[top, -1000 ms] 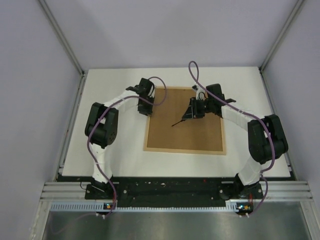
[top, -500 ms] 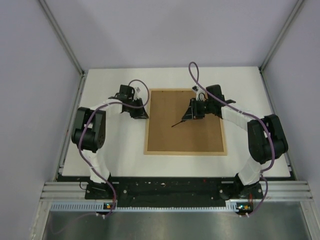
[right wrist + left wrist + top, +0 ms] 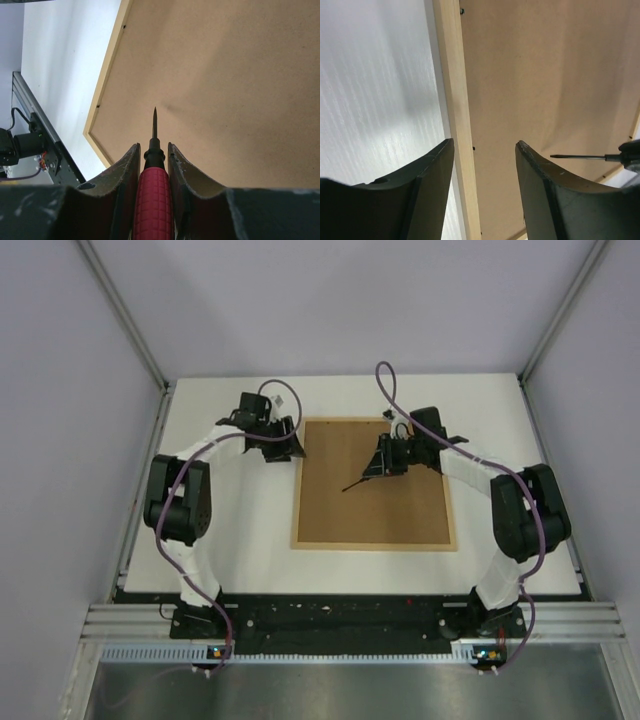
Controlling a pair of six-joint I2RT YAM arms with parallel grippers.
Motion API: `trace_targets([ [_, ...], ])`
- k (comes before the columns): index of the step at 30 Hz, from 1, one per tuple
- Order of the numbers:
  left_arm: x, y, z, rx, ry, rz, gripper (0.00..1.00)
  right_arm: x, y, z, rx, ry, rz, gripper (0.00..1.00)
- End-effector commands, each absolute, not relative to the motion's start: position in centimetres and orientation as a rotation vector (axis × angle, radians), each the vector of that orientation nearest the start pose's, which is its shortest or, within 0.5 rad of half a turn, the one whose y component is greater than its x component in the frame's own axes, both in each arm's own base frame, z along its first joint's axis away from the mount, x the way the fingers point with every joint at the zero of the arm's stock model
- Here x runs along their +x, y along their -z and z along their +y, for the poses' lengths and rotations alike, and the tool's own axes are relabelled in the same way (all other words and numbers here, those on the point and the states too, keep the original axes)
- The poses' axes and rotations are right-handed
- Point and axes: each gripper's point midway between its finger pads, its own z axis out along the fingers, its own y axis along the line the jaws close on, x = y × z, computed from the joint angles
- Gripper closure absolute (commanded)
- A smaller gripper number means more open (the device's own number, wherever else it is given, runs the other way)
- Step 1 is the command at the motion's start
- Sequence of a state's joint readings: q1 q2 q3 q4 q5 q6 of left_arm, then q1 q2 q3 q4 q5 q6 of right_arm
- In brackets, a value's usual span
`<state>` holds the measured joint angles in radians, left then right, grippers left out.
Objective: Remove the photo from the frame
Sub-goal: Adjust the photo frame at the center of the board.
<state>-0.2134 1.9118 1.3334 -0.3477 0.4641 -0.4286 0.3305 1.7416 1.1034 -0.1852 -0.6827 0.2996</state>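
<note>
The frame (image 3: 298, 490) lies face down on the white table, its pale wood rim around the brown backing board (image 3: 375, 485). The photo is hidden under the board. My left gripper (image 3: 290, 448) is open and empty at the frame's far left corner; in the left wrist view the gripper (image 3: 485, 142) straddles the frame's rim (image 3: 455, 100). My right gripper (image 3: 383, 465) is shut on a red-handled screwdriver (image 3: 154, 200), gripper (image 3: 152, 145). The screwdriver's black tip (image 3: 347, 489) hangs over the middle of the board (image 3: 225, 75).
Grey enclosure walls stand on three sides. A black and aluminium rail (image 3: 340, 625) with the arm bases runs along the near edge. Purple cables (image 3: 385, 390) loop above the arms. White table (image 3: 230, 540) surrounds the frame.
My left gripper swung left off the frame's far left corner, then came back up beside that corner. The right arm and the screwdriver have not moved.
</note>
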Motion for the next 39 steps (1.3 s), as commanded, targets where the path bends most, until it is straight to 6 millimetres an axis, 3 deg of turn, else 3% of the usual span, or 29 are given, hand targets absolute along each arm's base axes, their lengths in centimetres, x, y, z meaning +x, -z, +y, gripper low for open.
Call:
trace_targets([
  [1,42.0,-8.3,-18.5,0.042,0.585,2.583,0.41,35.9,-12.7,25.1,-0.406,-1.118,2.307,1.0],
  [15,41.4,-4.5,-19.3,0.166,0.347,2.667,0.41,35.4,-13.0,25.0,-0.408,-1.121,2.284,1.0],
  [24,40.6,-3.0,-19.4,0.21,0.312,2.704,0.55,35.3,-13.0,25.0,-0.408,-1.129,2.284,1.0],
  [30,40.6,-3.1,-19.4,0.225,0.303,2.701,0.7,35.3,-13.1,25.1,-0.408,-1.132,2.282,1.0],
  [39,40.5,-3.7,-19.4,0.236,0.302,2.685,0.79,35.4,-13.0,25.1,-0.409,-1.131,2.284,1.0],
])
